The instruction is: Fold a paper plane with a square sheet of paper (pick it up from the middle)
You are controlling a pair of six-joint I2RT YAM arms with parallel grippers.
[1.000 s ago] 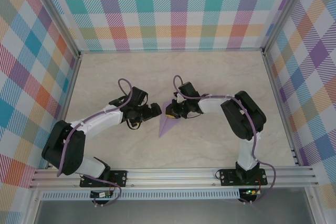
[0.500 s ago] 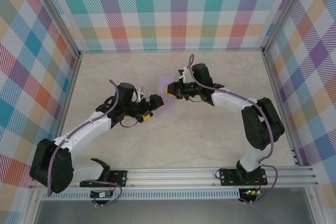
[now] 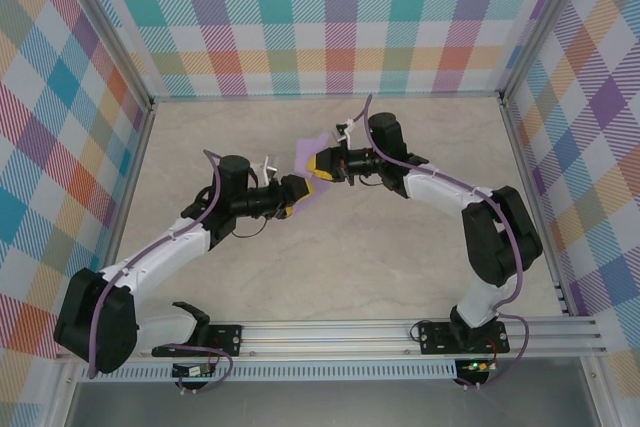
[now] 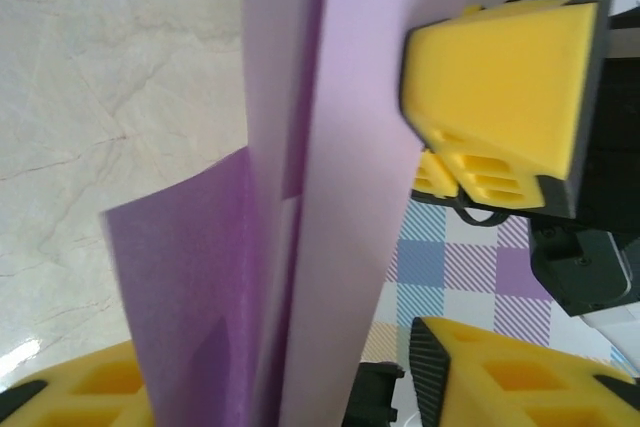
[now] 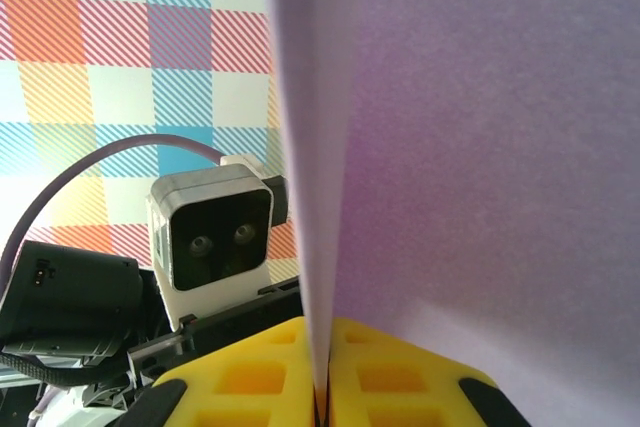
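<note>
Top external view is showing the folded paper (image 3: 313,152) held in the air over the middle of the table (image 3: 400,257), between the two arms. The right jaws are clamping it firmly at one edge, and the paper is standing on edge, reaching from them toward the left jaws. These are pointing in from the left and standing apart on both sides of it, not pressing yet, I think. The right pad (image 4: 500,112) is sitting just beside, leaving little room.

Table (image 3: 200,127): pale cream, marble-veined (matte, mostly).
Borders: aluminium rails (image 3: 330,98) at far side and flanks.
Near edge: slotted rail (image 3: 330,330), seemingly level with the top.
</note>
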